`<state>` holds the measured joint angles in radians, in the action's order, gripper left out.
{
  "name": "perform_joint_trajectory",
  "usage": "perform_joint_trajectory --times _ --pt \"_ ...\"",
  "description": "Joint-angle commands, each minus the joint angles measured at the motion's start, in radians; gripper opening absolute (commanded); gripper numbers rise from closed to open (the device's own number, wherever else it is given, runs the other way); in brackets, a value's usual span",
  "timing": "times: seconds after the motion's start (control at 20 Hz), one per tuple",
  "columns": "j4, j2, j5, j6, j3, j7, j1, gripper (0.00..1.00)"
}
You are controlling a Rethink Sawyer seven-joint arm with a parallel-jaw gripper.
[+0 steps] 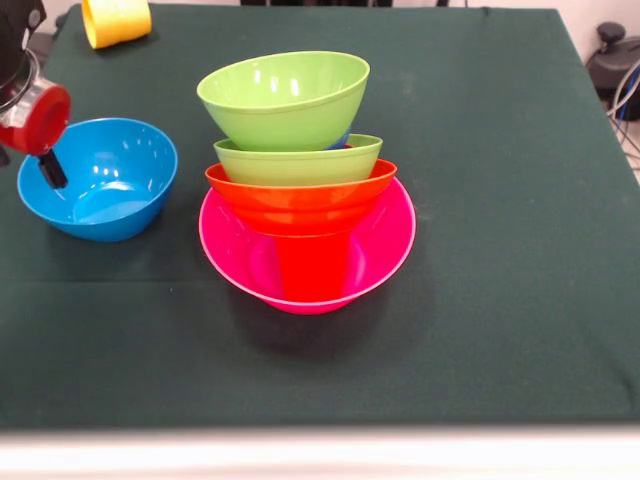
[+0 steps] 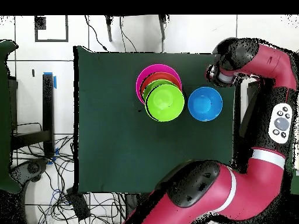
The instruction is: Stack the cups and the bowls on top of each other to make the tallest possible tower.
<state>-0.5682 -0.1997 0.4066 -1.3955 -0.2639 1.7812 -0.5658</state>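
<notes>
The tower stands mid-table. Its base is a wide pink bowl with a red cup upright inside it. Over the cup sit an orange bowl and a lime green bowl. A second lime green bowl sits on top, tilted. A sliver of dark blue shows under it. A light blue bowl rests alone beside the tower. My gripper hangs at that bowl's outer rim. A yellow cup lies on its side at the far corner.
A dark green cloth covers the table. My red arm curves round the table's edge beside the light blue bowl. Cables and dark equipment lie on the floor off the table.
</notes>
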Motion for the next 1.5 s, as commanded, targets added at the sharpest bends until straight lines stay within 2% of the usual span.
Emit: perform_joint_trajectory --times 0.05,0.4,0.7,1.25,1.5 --pt "-0.058 0.062 -0.017 0.038 0.019 0.213 0.029 1.0" --pt "-0.066 0.064 -0.053 0.073 0.011 0.254 0.024 1.0" --pt "-0.129 0.056 -0.095 0.142 0.052 0.405 0.037 1.0" --pt "-0.17 0.071 -0.149 0.245 0.112 0.48 0.07 1.0" --pt "-0.182 0.078 -0.18 0.242 0.137 0.54 0.082 1.0"
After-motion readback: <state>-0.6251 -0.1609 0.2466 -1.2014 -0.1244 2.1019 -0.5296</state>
